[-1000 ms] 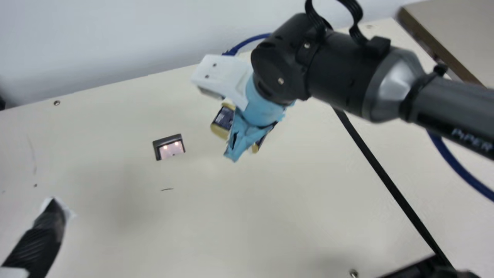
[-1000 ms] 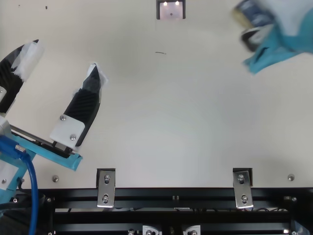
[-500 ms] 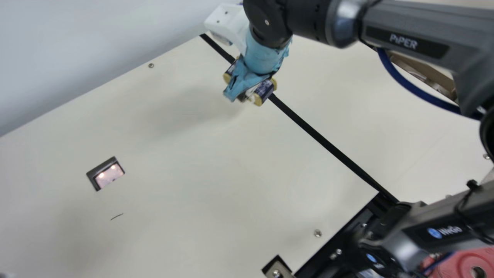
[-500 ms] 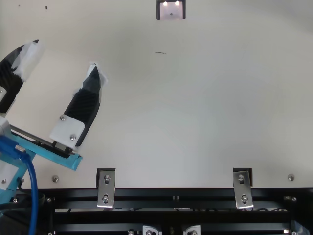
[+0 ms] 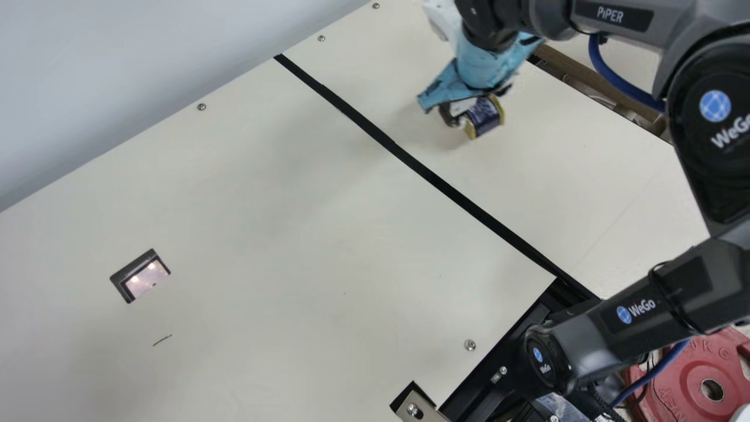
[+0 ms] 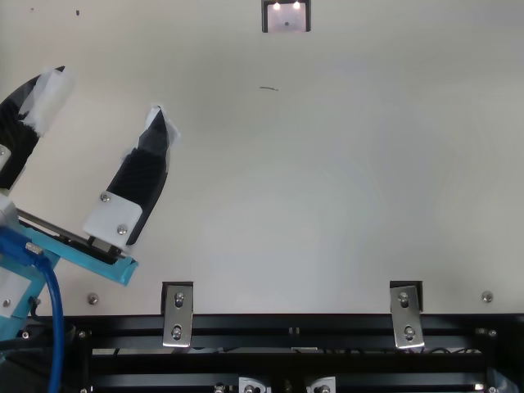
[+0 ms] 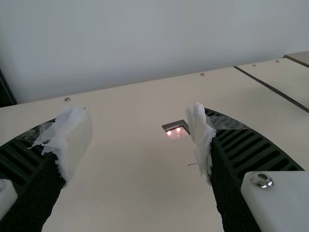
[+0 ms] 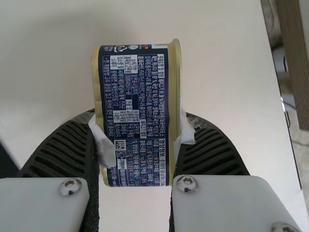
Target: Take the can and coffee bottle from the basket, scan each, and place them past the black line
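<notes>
Right wrist view: can clamped between the right gripper's fingers

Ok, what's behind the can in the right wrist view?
Cream table shows around the navy can, which the right claw grips by its sides. The patch directly behind it is covered, as is its far face.

On the counter, the line runs between the scanner, on its left, and the can, over the area to its right. The can is between the fingers of the right tool. The left tool is left of the scanner, nearer the front rail.
</notes>
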Available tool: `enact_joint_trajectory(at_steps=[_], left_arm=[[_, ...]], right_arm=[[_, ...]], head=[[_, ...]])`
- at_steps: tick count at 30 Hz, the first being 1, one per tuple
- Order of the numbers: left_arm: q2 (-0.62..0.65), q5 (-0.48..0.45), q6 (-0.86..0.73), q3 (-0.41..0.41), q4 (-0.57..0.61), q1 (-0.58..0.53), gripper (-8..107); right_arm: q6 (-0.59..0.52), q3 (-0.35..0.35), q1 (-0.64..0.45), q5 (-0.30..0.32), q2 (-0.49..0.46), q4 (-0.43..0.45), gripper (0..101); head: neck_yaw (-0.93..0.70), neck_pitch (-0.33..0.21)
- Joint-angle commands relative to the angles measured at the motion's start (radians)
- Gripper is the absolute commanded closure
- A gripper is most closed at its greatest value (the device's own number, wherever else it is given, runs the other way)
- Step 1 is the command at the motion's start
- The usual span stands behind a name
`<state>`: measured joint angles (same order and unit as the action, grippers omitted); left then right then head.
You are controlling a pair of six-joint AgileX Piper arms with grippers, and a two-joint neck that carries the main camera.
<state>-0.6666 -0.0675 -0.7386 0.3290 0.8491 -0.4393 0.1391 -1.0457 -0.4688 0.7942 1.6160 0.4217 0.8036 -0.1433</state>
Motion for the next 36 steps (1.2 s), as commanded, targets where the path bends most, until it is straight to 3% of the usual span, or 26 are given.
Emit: enact_joint_trajectory(at_steps=[1,7,20,21,22,36], left_arm=[[0.0,0.0,0.0,0.0,0.0,0.0,9],[0.0,0.0,0.0,0.0,0.0,0.0,9],[0.0,0.0,0.0,0.0,0.0,0.0,9],[0.0,0.0,0.0,0.0,0.0,0.0,9],[0.0,0.0,0.0,0.0,0.0,0.0,9],[0.0,0.0,0.0,0.0,0.0,0.0,9]], right_arm=[[0.018,0.017,-0.061,-0.008,0.004,0.002,101],[0.029,0.05,-0.168,-0.019,0.011,-0.065,101],[-0.035,0.054,-0.33,-0.013,0.02,-0.237,101],[-0.041,0.053,-0.335,-0.014,0.019,-0.242,11],[-0.046,0.052,-0.339,-0.017,0.018,-0.244,0],[-0.105,0.035,-0.25,-0.142,-0.112,-0.202,0]], head=[[0.022,-0.018],[0.022,-0.018],[0.022,-0.018],[0.022,-0.018],[0.022,-0.018],[0.022,-0.018]])
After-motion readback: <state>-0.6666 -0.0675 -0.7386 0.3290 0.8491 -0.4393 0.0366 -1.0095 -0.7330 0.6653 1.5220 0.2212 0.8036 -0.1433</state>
